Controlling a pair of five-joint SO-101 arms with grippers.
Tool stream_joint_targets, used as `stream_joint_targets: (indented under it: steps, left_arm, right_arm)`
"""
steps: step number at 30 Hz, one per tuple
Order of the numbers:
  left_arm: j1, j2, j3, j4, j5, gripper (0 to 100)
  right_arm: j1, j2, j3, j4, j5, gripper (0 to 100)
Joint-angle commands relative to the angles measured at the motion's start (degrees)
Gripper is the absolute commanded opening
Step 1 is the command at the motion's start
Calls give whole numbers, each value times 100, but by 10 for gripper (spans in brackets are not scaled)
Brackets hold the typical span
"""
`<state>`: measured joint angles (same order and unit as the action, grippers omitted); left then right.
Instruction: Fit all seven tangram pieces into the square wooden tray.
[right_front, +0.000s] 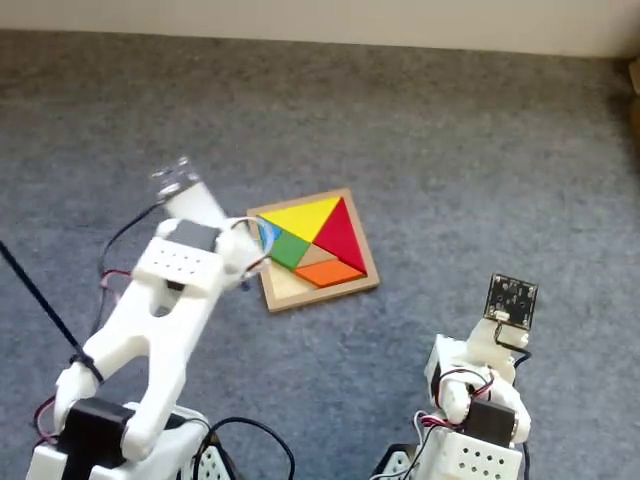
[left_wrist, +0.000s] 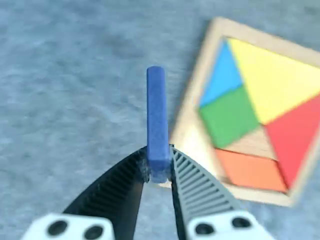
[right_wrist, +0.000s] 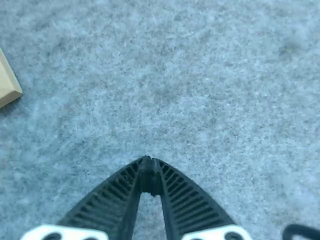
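L gripper (left_wrist: 159, 167) around blue piece (left_wrist: 156, 110), beside tray (left_wrist: 201, 75)

No letter, number or sign that I can read. On the dark board (right_front: 512, 298), lower right of the high view, any marks are too small to make out. The wooden tray (right_front: 285, 288) has plain faces.

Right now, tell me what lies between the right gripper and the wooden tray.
Bare grey carpet; the right wrist view shows it running unbroken from the right gripper to the wooden tray's corner.
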<state>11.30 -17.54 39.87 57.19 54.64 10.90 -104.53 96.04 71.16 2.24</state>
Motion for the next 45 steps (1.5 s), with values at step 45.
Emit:
stream_joint_targets:
  steps: [45]
  left_arm:
    - [1578, -110, -497, -949, 1073, 383]
  right_arm:
    - [-4, -101, 796, 48, 53, 5]
